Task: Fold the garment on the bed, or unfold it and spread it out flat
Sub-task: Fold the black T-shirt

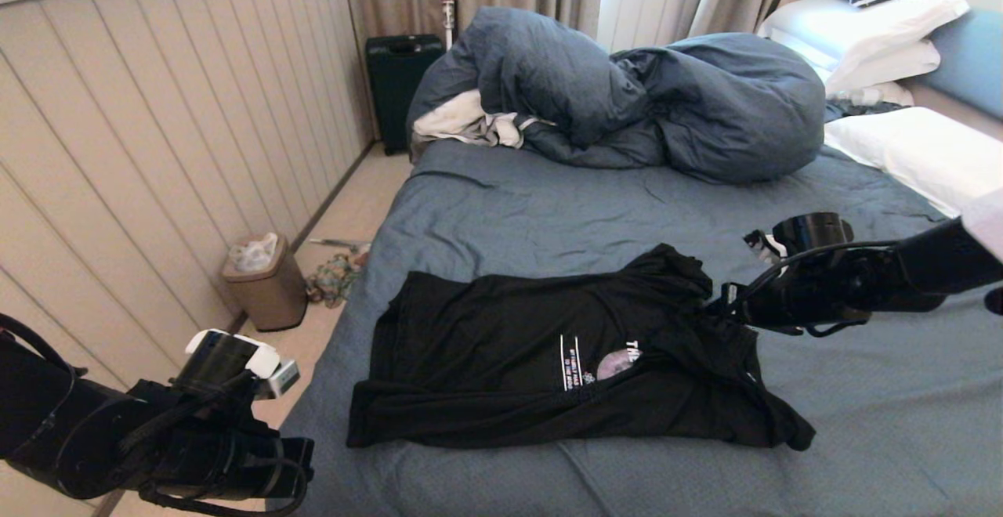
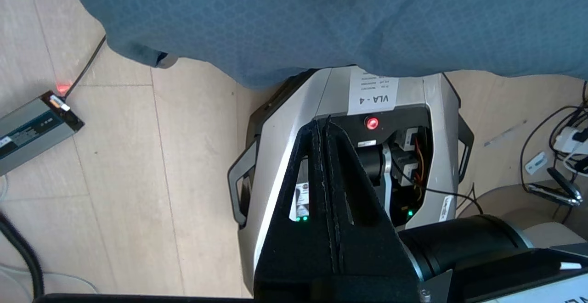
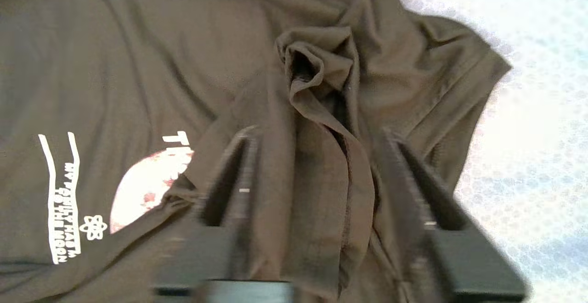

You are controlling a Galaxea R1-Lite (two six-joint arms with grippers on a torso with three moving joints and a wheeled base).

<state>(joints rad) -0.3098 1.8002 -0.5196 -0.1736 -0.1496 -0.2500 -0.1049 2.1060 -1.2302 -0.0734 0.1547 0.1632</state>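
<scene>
lying near the bed's (image 1: 501, 204) front edge: black t-shirt (image 1: 501, 360), partly folded, right side bunched over the print. right gripper (image 3: 317, 174) above that bunch, jaws apart, holding nothing. left gripper (image 2: 324, 165) parked off-bed, pressed shut, empty. smoothing left.

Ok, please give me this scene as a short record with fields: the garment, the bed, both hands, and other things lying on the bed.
garment: black short-sleeved T-shirt with white lettering, lying partly folded and wrinkled on the sheet
bed: large bed with slate-blue sheet
right hand: open, fingers either side of a bunched fold of the T-shirt, near its right sleeve
left hand: shut, empty, off the bed's near left edge, above the floor
also on bed: bulky slate-blue duvet, white pillows
</scene>
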